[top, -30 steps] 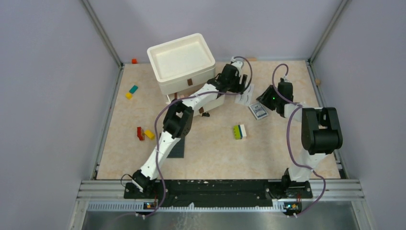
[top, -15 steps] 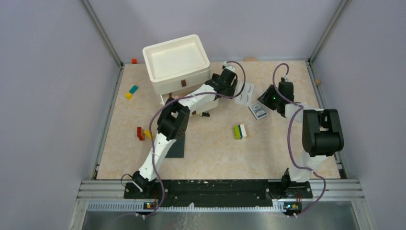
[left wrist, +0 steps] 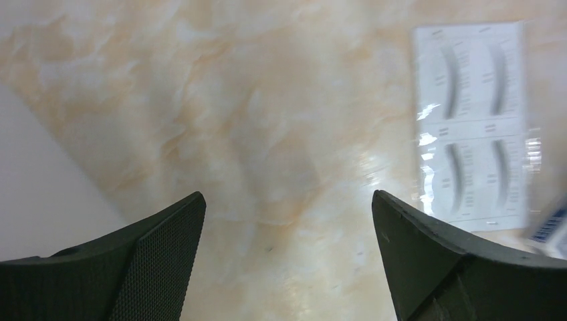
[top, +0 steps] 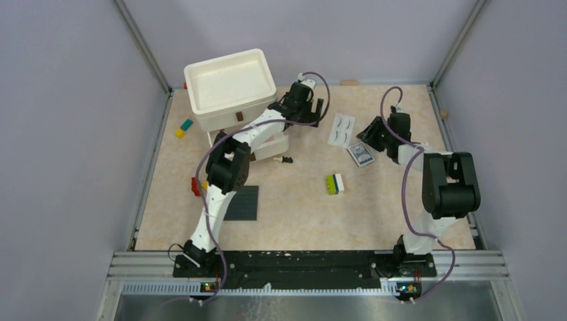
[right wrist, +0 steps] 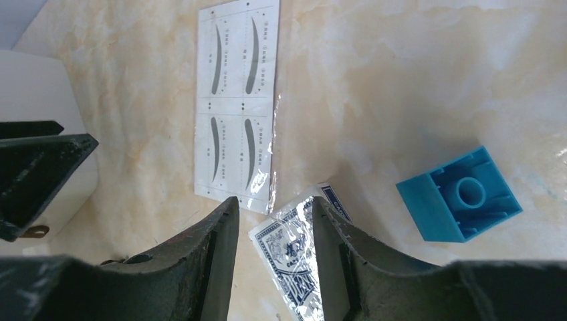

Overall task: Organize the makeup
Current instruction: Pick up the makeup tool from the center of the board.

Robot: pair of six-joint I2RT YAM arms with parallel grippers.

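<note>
With the left gripper (left wrist: pixel 287 195) spread wide and empty and the right gripper (right wrist: pixel 274 200) half-parted on nothing, the false-eyelash card (top: pixel 341 129) lies flat on the table (top: pixel 301 207) between them, so thin it may skid rather than lift.

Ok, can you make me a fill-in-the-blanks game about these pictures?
1. The left gripper holds nothing; its jaws stand wide ___.
2. The white eyelash card shows ___ dark curved lashes.
3. The toy brick near the playing cards is coloured ___.

Missing words: open, four, blue.
</note>
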